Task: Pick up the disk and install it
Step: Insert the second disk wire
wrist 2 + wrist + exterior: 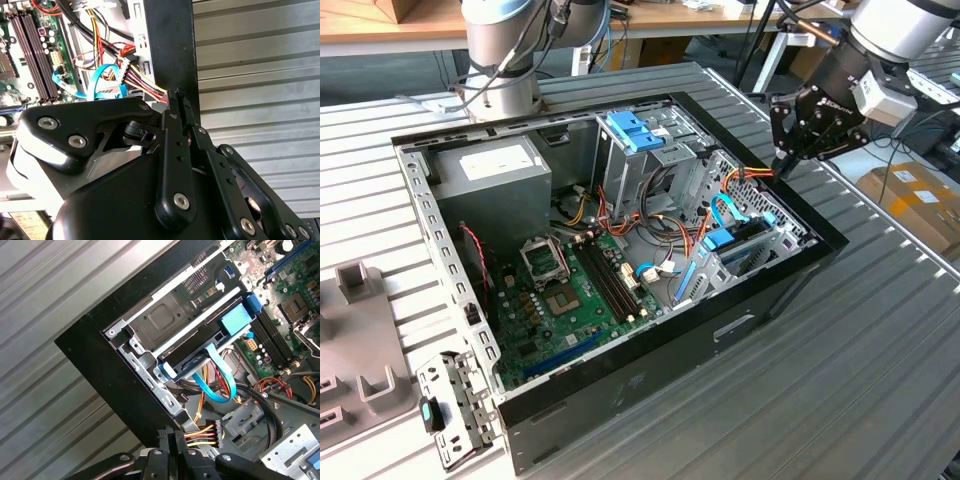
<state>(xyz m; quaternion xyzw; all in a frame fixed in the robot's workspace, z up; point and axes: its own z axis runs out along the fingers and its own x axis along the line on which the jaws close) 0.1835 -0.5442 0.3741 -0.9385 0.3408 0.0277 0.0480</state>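
Note:
The disk (192, 351) stands on its edge in the metal bay at the corner of the open computer case (650, 370). It shows edge-on as a dark slab in a light-blue caddy rail, with a blue ribbon cable (220, 385) curling by its end. In the exterior view its blue caddy (720, 240) sits low at the case's right end. My gripper (785, 165) hangs just above and beyond the case's black rim, clear of the disk. In both wrist views its fingertips (177, 92) (172, 432) are closed on a bundle of coloured wires.
A grey power-supply box (495, 165) fills the case's far left corner. A drive cage with a blue latch (635, 130) stands at the back, and the motherboard (570, 290) lies in front. Coloured wires (202, 432) run between the fingertips. The arm's base (500, 70) stands behind the case.

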